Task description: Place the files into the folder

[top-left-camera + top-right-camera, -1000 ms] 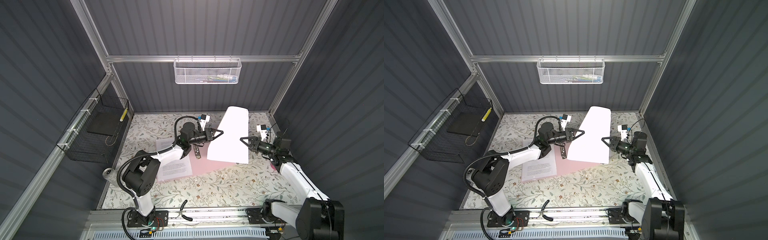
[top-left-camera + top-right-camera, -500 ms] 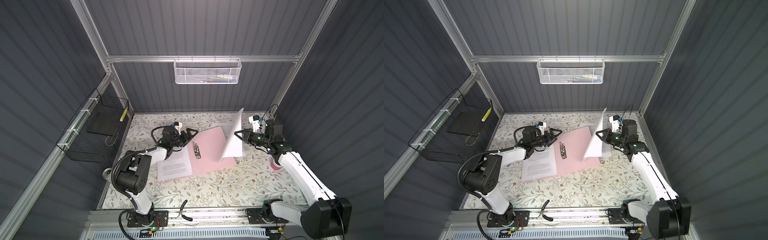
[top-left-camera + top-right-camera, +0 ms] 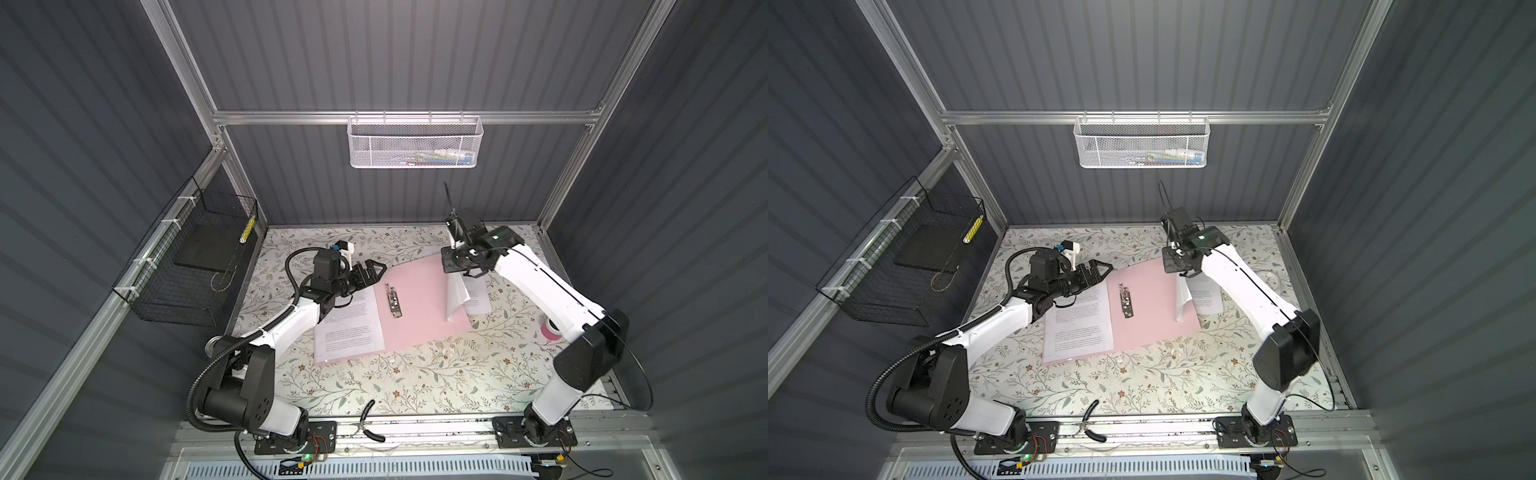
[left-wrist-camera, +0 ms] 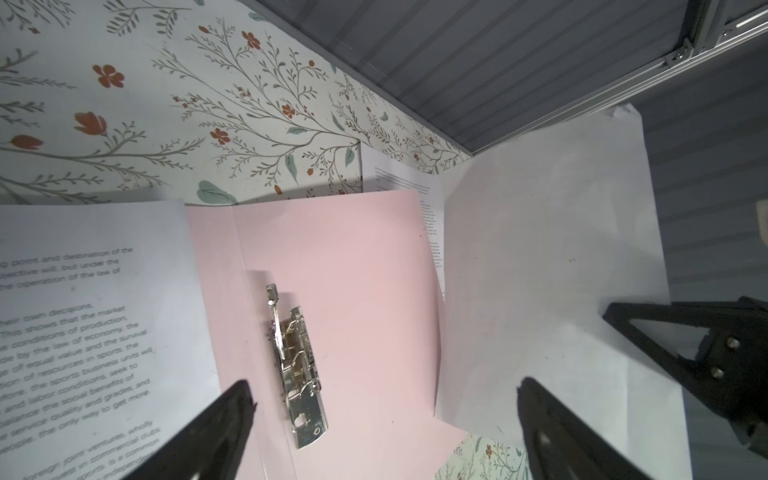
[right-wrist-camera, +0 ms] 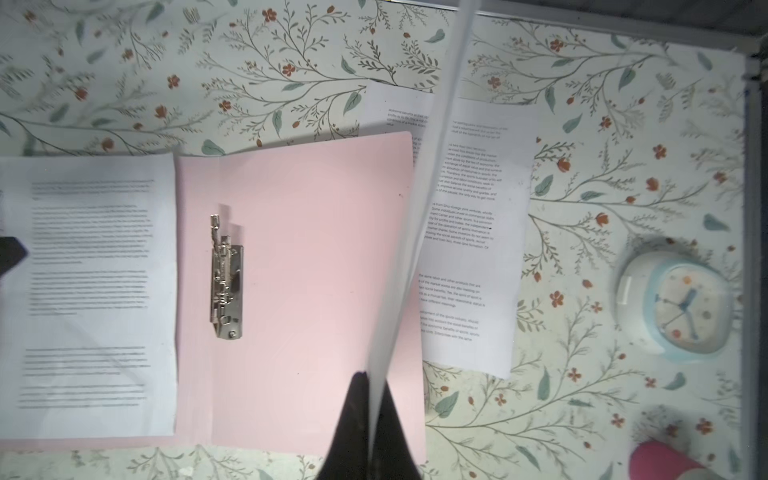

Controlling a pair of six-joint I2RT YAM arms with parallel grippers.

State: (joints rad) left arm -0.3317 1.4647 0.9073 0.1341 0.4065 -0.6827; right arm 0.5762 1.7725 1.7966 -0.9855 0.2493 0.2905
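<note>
Robotics lab test cell: grey ribbed wall panels (image 3: 415, 54) and aluminium frame (image 3: 407, 117) enclose a floral-covered bench (image 3: 415, 382); left arm (image 3: 286, 328) mounted at seven o'clock, right arm (image 3: 540, 286) at five, white mesh basket (image 3: 415, 145) at twelve.

The left gripper (image 3: 377, 272) released the sheet (image 3: 455, 296), which the right gripper (image 5: 372, 386) swung upright.

The folder (image 3: 419, 307) lies open and flat in the middle of the table (image 3: 415, 382), with its clip (image 3: 394, 301) just right of the fold. The first sheet (image 3: 349, 328) lies on the left leaf. The second sheet (image 3: 478, 301) lies on the table at the folder's right edge, partly tucked under it. The third sheet (image 3: 455, 297) hangs upright over that edge, pinched in the right gripper (image 5: 368, 386). A clock (image 5: 681, 303) sits to the right of the second sheet, apart from it.
</note>
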